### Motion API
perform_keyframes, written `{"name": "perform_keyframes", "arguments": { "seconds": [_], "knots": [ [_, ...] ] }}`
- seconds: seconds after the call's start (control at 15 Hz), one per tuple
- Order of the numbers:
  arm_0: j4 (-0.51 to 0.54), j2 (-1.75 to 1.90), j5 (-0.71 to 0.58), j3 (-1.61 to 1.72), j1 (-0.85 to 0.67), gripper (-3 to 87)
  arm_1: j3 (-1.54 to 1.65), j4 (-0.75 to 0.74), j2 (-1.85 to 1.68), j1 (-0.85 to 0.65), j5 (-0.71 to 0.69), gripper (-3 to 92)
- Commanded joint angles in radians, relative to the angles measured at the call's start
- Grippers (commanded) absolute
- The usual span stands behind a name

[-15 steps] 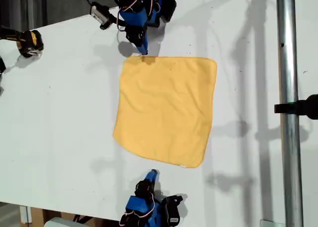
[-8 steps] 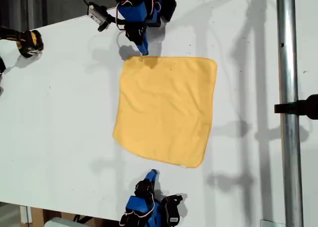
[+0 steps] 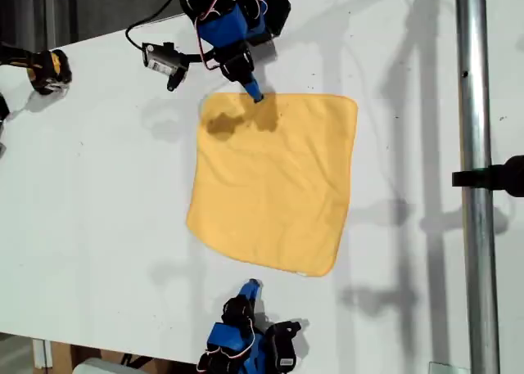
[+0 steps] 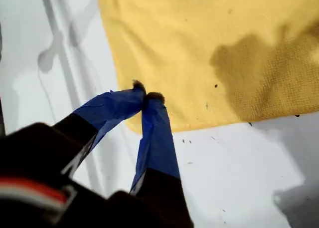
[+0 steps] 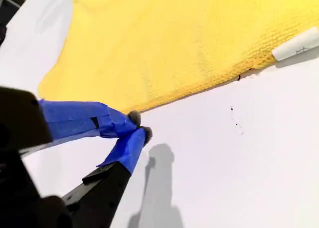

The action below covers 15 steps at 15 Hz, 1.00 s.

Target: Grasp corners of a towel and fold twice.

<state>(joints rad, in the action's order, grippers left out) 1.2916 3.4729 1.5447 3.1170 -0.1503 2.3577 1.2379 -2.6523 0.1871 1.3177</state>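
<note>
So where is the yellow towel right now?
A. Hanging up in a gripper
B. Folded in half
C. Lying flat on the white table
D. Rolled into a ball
C: the towel lies spread open, unfolded, on the table, and neither gripper is lifting it.

towel (image 3: 274, 182): matt woven cloth | table (image 3: 98, 194): smooth, probably laminate

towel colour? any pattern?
Plain yellow-orange, no pattern: the soft square cloth towel shows best in the exterior view.
</note>
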Motion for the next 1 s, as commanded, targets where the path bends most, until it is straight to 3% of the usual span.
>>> {"name": "perform_keyframes", "arguments": {
  "seconds": [0.0,0.6,0.93],
  "knots": [
    [0.008,0.005,0.012,0.003,-0.017,-1.1,-0.199,0.003,0.164,0.081,-0.06,-0.2],
    [0.008,0.005,0.02,0.003,-0.012,-1.1,-0.856,0.341,0.773,0.249,-0.101,-0.2],
    [0.008,0.005,0.021,0.003,-0.014,-1.1,-0.939,0.334,0.83,0.31,-0.107,0.7]
  ]
}}
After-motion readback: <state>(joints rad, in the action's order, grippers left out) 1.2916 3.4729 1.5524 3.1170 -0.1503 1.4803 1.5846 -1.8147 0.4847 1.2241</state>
